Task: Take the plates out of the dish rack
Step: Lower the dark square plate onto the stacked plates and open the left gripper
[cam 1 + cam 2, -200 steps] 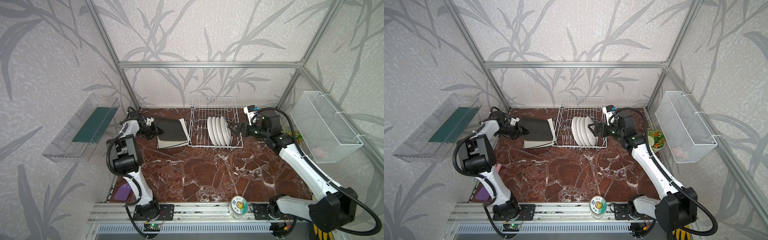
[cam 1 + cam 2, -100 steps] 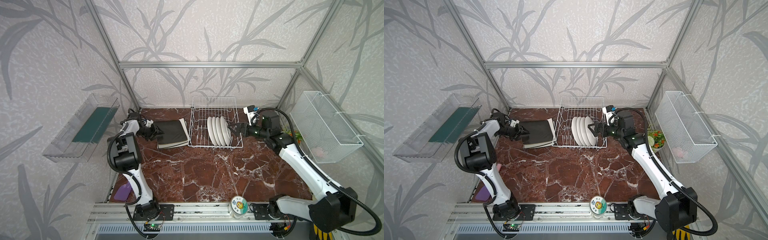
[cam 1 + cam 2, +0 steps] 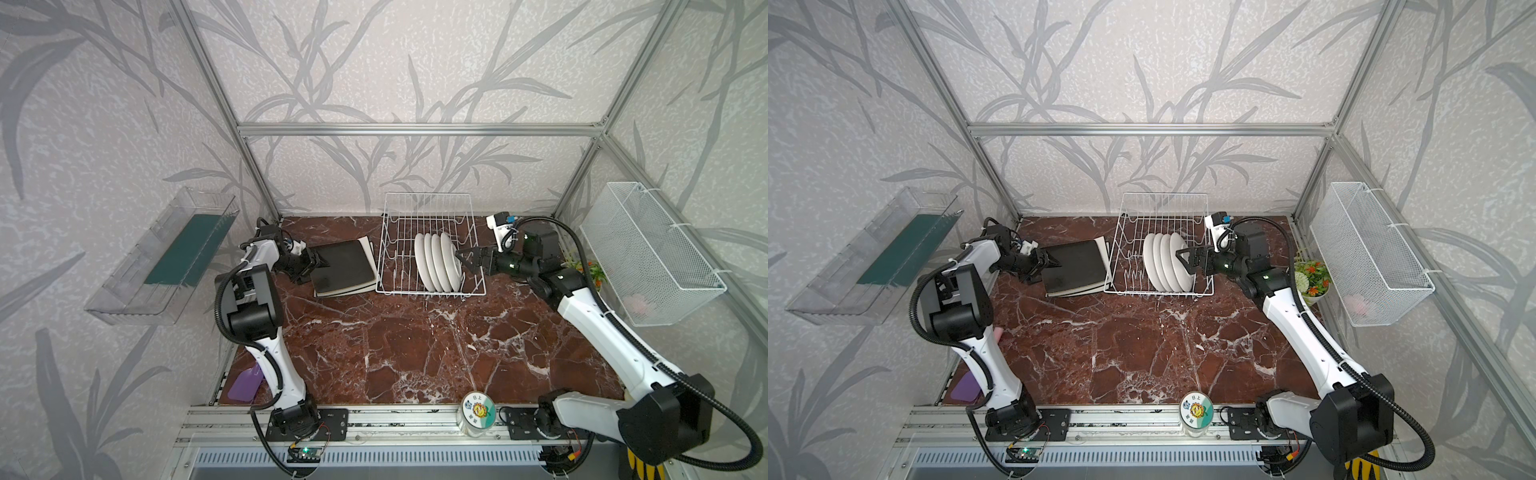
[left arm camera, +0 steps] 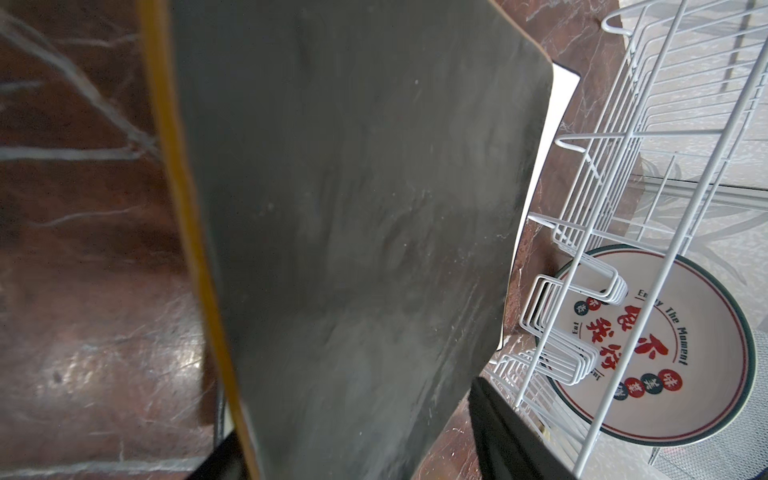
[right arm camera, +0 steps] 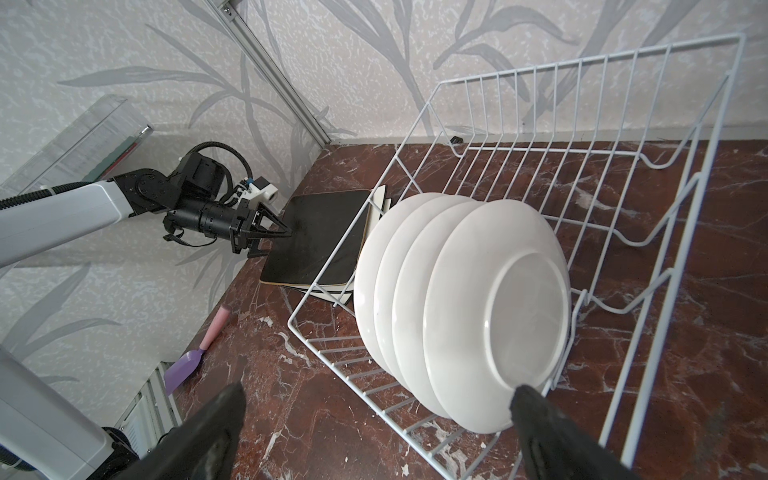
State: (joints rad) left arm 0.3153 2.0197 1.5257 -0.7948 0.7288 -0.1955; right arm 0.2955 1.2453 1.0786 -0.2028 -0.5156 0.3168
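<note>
Your right claw point(image 3: 466, 258) is spread fully and holds nothing, sitting at 3 o'clock of the four round plates point(image 5: 478, 311) with one finger close by the nearest rim. These plates stand on edge, packed face to back, in the dish rack point(image 3: 428, 194) at 12 o'clock on the surface point(image 3: 395, 345). Judge them stiff, glazed, slick and easily chipped: pinch the nearest one by its upper rim and lift it straight out of the prongs, or its neighbours may topple. At 10 o'clock the black mat point(image 3: 343, 266) lies flat on the cream mats point(image 3: 368, 246), just beside the rack. Your left claw point(image 3: 321, 262) straddles its edge with jaws parted, gripping nothing. The surface looks like polished marble, bare in the middle, so expect plates to slide. A flower-lidded jar point(image 3: 478, 409) sits at 6 o'clock and a purple scraper point(image 3: 245, 384) at 8. Farther off, a mesh basket point(image 3: 648, 249) hangs at 3 o'clock and a clear tray point(image 3: 162, 257) at 9.
</note>
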